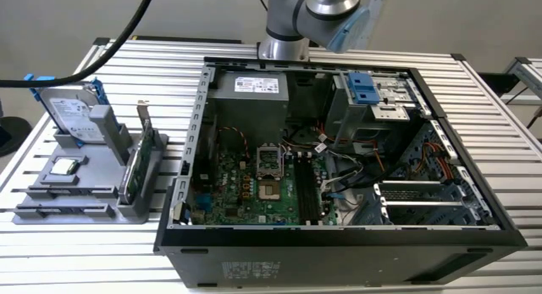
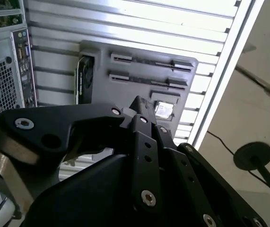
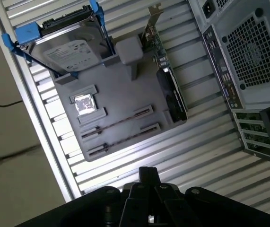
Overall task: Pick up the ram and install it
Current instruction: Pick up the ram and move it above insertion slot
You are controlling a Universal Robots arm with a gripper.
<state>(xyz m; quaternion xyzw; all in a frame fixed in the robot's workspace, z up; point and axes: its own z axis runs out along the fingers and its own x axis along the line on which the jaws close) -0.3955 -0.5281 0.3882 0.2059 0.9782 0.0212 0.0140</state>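
Note:
The ram (image 3: 118, 124) stands on edge in a slot of the grey holder (image 3: 125, 90), seen as a thin dark line beside the small shiny chip (image 3: 84, 104). In the second wrist view the ram (image 2: 146, 79) is the same thin line in the slot nearer that chip. My gripper (image 3: 146, 172) hangs high above the table near the holder, apart from the ram, its black fingers (image 2: 139, 106) closed to a point with nothing between them. In the exterior view the arm (image 1: 313, 14) rises behind the open computer case (image 1: 339, 237), whose black memory slots (image 1: 306, 189) lie on the green board.
On the grey holder (image 1: 127, 208) stand a silver hard drive with blue rails (image 1: 72, 113) and a green card with a metal bracket (image 1: 139, 157). The case's rear panel (image 3: 248, 52) borders the holder. The slatted table's edge (image 3: 45, 137) is close by.

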